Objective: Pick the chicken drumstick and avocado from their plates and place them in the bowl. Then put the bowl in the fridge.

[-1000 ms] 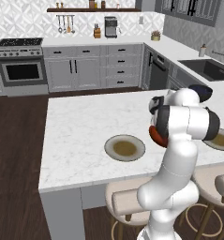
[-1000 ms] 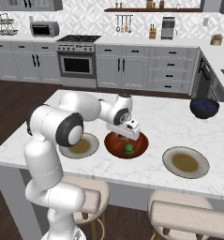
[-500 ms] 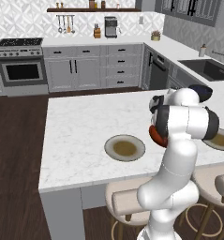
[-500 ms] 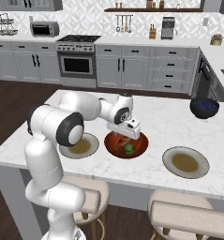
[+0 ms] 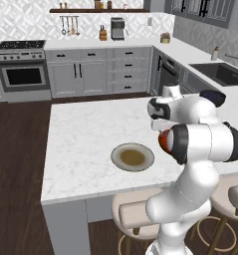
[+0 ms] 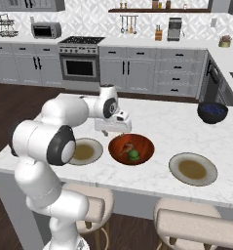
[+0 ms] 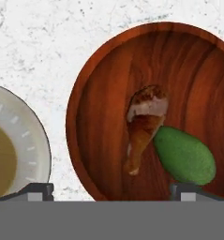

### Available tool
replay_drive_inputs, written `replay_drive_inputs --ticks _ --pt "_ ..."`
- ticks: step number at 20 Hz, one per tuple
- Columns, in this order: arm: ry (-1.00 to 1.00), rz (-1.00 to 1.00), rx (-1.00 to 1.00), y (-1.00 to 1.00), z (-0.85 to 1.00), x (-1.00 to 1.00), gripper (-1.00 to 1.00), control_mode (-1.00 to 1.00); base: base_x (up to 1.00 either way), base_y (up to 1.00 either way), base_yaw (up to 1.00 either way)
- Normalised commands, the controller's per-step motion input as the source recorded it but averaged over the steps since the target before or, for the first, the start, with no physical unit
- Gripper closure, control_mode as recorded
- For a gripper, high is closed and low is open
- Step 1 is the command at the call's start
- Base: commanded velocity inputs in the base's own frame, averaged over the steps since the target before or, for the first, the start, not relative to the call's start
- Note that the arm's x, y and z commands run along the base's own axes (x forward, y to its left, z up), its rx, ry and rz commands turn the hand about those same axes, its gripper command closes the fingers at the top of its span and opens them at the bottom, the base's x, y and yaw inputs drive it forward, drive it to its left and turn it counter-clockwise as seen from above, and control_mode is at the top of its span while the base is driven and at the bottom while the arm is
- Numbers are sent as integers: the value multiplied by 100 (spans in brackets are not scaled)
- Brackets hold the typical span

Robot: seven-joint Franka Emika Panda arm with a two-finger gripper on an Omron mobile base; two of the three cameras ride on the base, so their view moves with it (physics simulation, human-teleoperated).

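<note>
The reddish-brown wooden bowl (image 6: 142,142) (image 7: 104,108) stands on the island between the two plates. In it lie the chicken drumstick (image 6: 126,148) (image 7: 142,129) and, touching it, the green avocado (image 6: 133,155) (image 7: 184,155). My gripper (image 6: 115,132) (image 7: 111,191) hangs open just above the bowl's near-left part, with nothing between its fingertips (image 7: 34,189). One plate (image 6: 84,150) (image 7: 24,140) (image 5: 133,157) sits left of the bowl, the other plate (image 6: 192,168) to its right; both are bare. From the left base view my arm hides most of the bowl (image 5: 163,141). The fridge is out of view.
A dark blue bowl (image 6: 212,111) stands at the island's far right. Stools (image 6: 196,229) line the near edge of the island. Cabinets, a range (image 6: 80,61) and a sink counter (image 5: 220,72) run along the back walls.
The jaws are wide open over the bowl, and the avocado still lies beside the drumstick. The hand has drawn a little to the left.
</note>
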Motion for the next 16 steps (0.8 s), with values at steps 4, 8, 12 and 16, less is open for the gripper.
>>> replay_drive_inputs --ticks 4,8,12,16 --pt "0 36 -15 69 8 -63 -100 -100 0 0 0" --pt "4 24 -4 10 -20 -21 -100 -100 0 0 0" --pt "0 8 -7 2 -16 6 -100 -100 0 0 0" --pt "0 4 -18 1 -14 24 -100 -100 0 0 0"
